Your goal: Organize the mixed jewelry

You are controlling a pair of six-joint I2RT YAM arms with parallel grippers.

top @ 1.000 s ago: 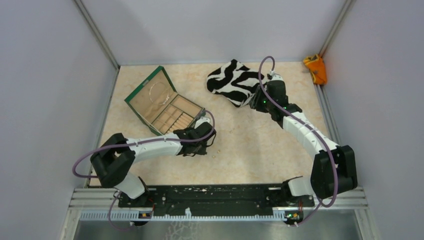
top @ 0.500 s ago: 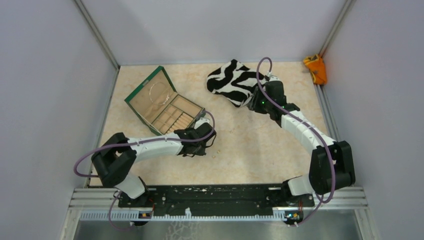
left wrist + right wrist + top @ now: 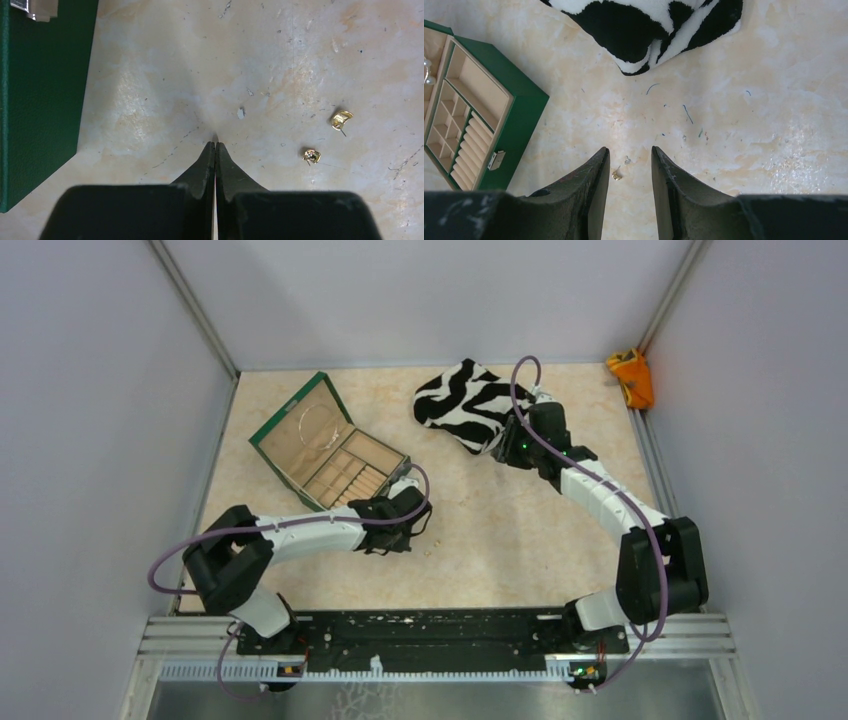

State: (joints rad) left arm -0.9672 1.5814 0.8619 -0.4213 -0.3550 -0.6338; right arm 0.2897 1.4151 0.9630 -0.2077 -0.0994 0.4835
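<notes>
1. Well, the biggest change I see is in the right arm [image 3: 600, 495]. Over the last half second its elbow has edged toward the left edge of the bench [image 3: 500, 560], and its wrist has crept closer to the cloth.
2. The left arm [image 3: 300, 530] has not shifted that I can see. It lies low, reaching from the near-left corner toward the middle.
3. The zebra-striped cloth [image 3: 465, 405] sits bunched by the far edge, unmoved. The right gripper [image 3: 629, 149] is at its near-right side, fingers spread apart and holding nothing.
4. The green box [image 3: 325, 445] lies open toward the far-left corner, as before. Any mark on its small metal clasp [image 3: 496, 160] is too small for me to read.
5. An orange object [image 3: 630, 378] sits in the far-right corner.
6. The hoop [image 3: 313, 423] rests inside the box, against the tan lining of its open lid.
7. Two gold specks [image 3: 341, 119] lie on bare bench, left of the middle and nearer the near edge. They are just right of the left gripper [image 3: 215, 145], whose fingers are pressed together on nothing.
</notes>
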